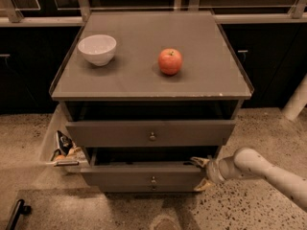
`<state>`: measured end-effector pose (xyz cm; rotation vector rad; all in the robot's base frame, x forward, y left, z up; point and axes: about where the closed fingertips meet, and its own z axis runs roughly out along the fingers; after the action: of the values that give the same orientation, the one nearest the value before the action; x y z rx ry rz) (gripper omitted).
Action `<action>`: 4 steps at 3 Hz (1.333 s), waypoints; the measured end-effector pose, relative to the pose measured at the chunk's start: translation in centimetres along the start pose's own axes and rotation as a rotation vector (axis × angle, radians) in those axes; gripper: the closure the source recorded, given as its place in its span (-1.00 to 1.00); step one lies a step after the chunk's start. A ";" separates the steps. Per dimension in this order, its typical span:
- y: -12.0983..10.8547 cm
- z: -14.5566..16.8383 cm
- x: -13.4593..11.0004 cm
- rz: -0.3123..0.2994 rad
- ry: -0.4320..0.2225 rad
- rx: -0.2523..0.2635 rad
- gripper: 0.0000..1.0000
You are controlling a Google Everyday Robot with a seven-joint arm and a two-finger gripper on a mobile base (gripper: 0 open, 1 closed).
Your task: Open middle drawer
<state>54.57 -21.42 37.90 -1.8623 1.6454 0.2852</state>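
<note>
The cabinet (144, 80) has three drawer fronts showing. The upper front (120, 134) stands out from the cabinet, with a round knob (152, 136). Below it the middle drawer (124, 177), grey-brown with a small knob (153, 179), is pulled partly out. My gripper (201, 173) comes in from the right on a white arm (259, 169) and sits at the right end of the middle drawer's front. Its fingers are apart, one above and one below that end.
A white bowl (97, 49) and a red apple (170, 61) sit on the cabinet top. A side bin (50, 143) at the left holds snack bags (64, 147). A white post (297, 99) stands at the right, and a black handle (17, 212) shows at bottom left.
</note>
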 end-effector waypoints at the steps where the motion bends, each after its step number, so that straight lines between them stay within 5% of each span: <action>1: 0.0 -0.2 -0.2 0.000 0.000 0.000 0.22; 3: 0.2 -1.2 -1.0 -0.024 -0.003 0.001 1.00; 4: 0.2 -1.2 -1.0 -0.024 -0.003 0.001 0.63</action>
<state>53.85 -21.34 39.31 -1.8789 1.6199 0.2773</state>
